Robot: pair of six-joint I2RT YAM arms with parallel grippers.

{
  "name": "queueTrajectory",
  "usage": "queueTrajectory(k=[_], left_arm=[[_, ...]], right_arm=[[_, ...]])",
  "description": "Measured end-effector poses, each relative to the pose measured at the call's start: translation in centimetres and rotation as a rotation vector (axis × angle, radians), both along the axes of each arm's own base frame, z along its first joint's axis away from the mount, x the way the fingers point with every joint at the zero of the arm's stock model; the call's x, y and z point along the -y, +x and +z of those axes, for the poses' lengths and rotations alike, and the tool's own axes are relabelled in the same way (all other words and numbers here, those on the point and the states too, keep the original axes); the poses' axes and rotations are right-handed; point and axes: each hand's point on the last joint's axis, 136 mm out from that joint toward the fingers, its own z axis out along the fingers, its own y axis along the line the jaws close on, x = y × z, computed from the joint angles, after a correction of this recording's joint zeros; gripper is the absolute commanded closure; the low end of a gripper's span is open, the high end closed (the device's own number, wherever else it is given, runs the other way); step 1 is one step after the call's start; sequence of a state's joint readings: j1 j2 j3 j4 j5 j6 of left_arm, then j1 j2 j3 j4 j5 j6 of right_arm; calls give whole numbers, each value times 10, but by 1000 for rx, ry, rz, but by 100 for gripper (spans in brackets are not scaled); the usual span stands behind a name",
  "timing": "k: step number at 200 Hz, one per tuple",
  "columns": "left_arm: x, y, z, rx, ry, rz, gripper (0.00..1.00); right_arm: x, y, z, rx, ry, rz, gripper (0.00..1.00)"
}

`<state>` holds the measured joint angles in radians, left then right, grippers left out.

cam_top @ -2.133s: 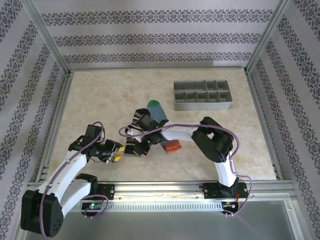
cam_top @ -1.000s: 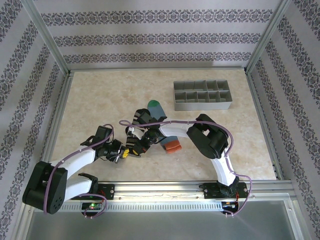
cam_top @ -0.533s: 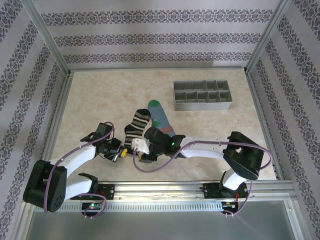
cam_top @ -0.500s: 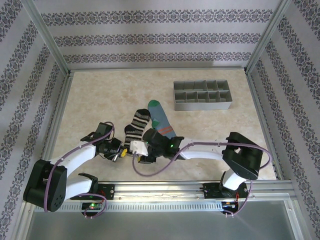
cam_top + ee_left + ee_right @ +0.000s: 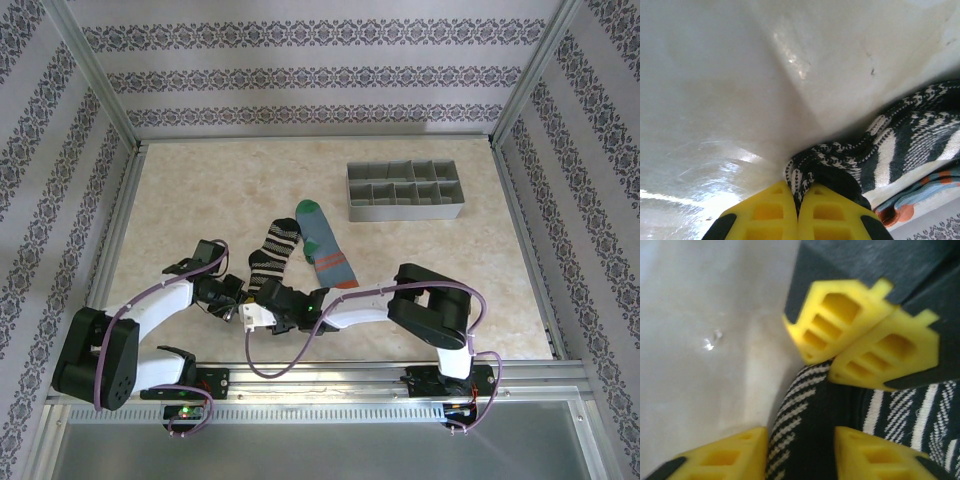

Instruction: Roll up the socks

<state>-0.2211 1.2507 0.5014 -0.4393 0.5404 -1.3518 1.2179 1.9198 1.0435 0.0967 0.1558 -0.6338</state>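
Observation:
The black sock with beige stripes lies on the table, its cuff toward the arms. My left gripper is shut on that cuff; in the left wrist view the folded cuff edge is pinched in the left gripper. My right gripper is open and straddles the same cuff, facing the left gripper's yellow fingers; the right gripper has one finger on each side of the fabric. The grey-blue sock, green toe away from me, lies flat just right of the black one, and its orange cuff shows too.
A grey compartmented tray stands at the back right. The beige tabletop is bordered by aluminium rails and patterned walls. The right arm's elbow rests low near the front edge.
The right arm has swung off the socks, uncovering both, and its gripper has turned and opened at the black sock's cuff. The left gripper has moved in and shut on that cuff.

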Motion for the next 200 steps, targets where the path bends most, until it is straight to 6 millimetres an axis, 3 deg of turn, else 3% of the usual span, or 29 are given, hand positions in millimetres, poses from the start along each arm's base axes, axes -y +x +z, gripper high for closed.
queueTrajectory(k=[41,59,89,112,163,200], left_arm=[[-5,5,3,8,-7,9,100],[-7,5,4,7,-16,9,100],[-10,5,10,20,-28,14,66],[-16,5,21,48,-25,44,53],[-23,3,42,116,-23,77,51],[-24,-3,45,147,-35,92,55]], right_arm=[[-4,11,-3,-10,15,-50,100],[-5,11,-3,-36,25,-71,100],[-7,6,-1,-140,45,-99,100],[-5,5,-1,-261,54,-133,100],[3,-7,5,-591,80,-218,100],[7,-8,8,-808,106,-295,100]])
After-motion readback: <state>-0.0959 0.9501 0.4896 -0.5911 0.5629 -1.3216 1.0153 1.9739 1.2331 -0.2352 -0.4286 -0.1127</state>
